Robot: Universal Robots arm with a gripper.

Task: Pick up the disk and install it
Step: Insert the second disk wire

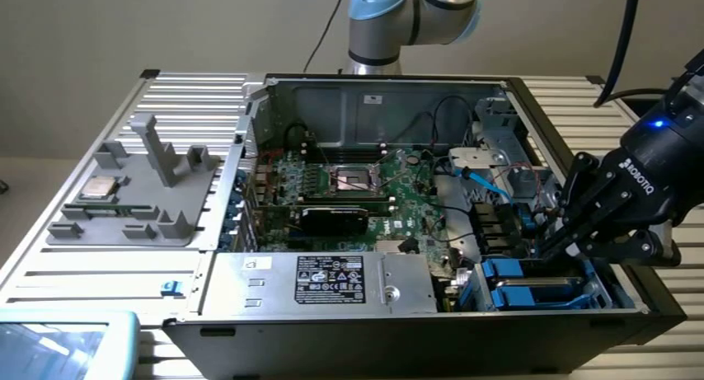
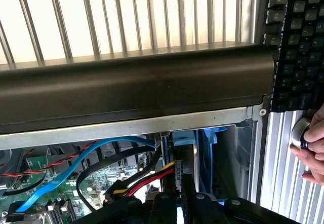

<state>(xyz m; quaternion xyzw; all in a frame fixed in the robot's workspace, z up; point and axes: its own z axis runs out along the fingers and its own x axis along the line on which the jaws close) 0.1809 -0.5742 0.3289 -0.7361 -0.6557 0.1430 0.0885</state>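
The gripper (image 1: pixel 556 246) sits low at the drive bay corner of the open computer case (image 1: pixel 363 87), on the exterior view's right, with its black fingers (image 1: pixel 581 205) drawn narrow, nearly together, and angled down toward the bay. The fingertips meet the blue rails of the disk (image 1: pixel 528 283), which lies flat inside the bay at the near right corner of the case; whether the fingers actually clamp the disk cannot be told. In the wrist view the gripper (image 2: pixel 178 199) points at a blue plastic piece (image 2: pixel 185 137) set just under the black edge of the case (image 2: pixel 131 89). Beside it run a blue ribbon cable (image 2: pixel 76 168) and a bundle of red, yellow and black wires (image 2: pixel 144 181) over the green motherboard (image 2: pixel 106 176). In the exterior view the motherboard (image 1: pixel 363 190) fills the case floor, and a large grey box with a black-and-white sticker (image 1: pixel 330 281) sits at the near edge, to the left of the disk. Outside the case, on the exterior view's left, a grey fixture plate (image 1: pixel 138 194) carries a small square silver chip (image 1: pixel 99 188). In the wrist view a black keyboard (image 2: pixel 298 41) lies on the slatted table (image 2: pixel 126 16), and a person's hand (image 2: pixel 314 148) rests on a round silver knob (image 2: pixel 299 133).
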